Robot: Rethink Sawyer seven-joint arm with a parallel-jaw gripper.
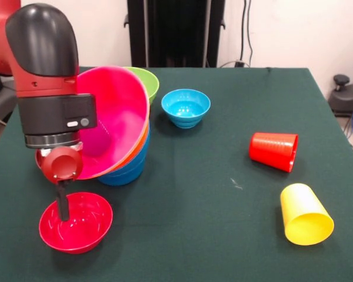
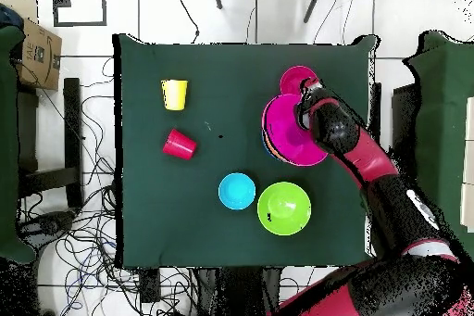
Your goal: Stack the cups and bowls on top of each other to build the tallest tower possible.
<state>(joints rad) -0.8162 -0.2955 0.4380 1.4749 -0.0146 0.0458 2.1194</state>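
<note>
At the table's edge beside the tower, my gripper reaches down into the small red bowl, one dark finger showing against its inner wall, though I cannot tell whether I am open or clamped on the rim. The tower leans, its pink bowl tilted on the orange one over a blue base, with the green bowl just behind and the light-blue bowl near. The red cup and yellow cup lie on their sides well apart from the tower.
</note>
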